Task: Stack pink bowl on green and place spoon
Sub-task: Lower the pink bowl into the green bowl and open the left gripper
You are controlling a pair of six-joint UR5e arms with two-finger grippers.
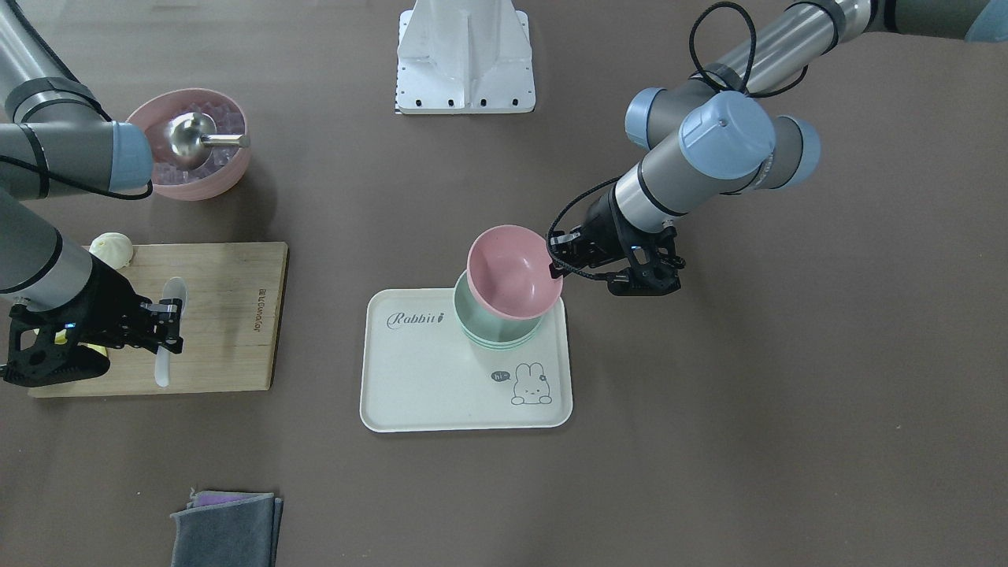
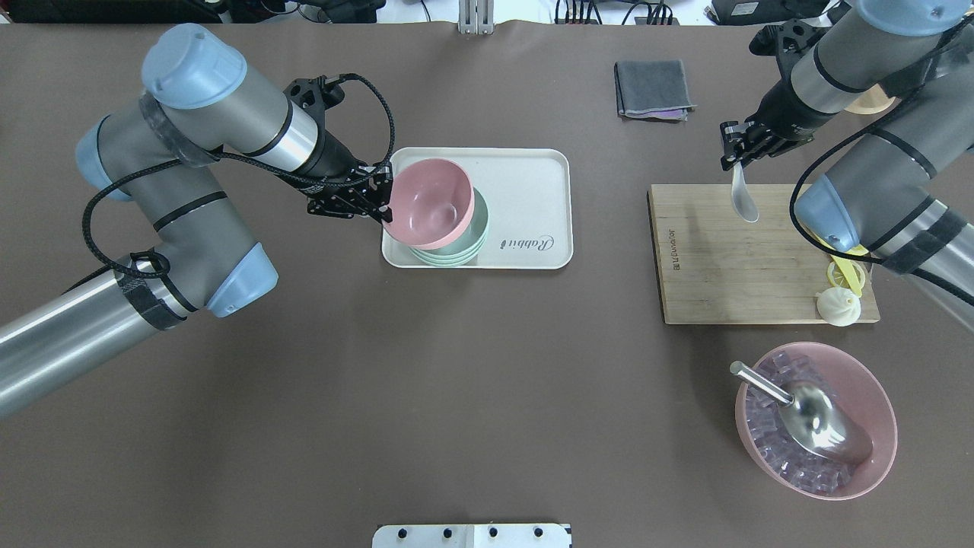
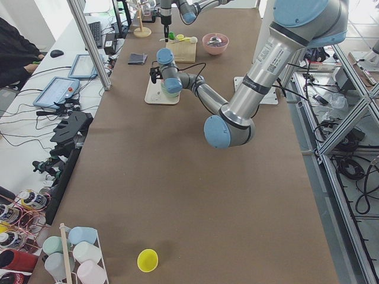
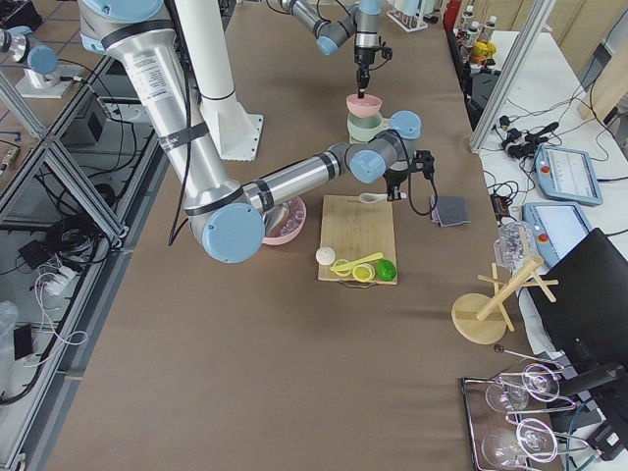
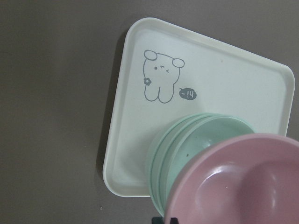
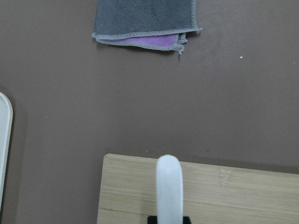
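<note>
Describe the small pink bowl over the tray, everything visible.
The pink bowl is plain, smooth, plastic-looking, round, deep and empty. The left tool pinches its rim, holding it tilted over the stack of green bowls on the tray. Whether it touches the stack is unclear.

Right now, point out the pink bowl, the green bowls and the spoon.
pink bowl [image 2: 430, 202]: overhead view, inside wall.
green bowls [image 2: 475, 236]: overhead view, exposed rim.
spoon [image 2: 746, 204]: overhead view, scoop end.
</note>
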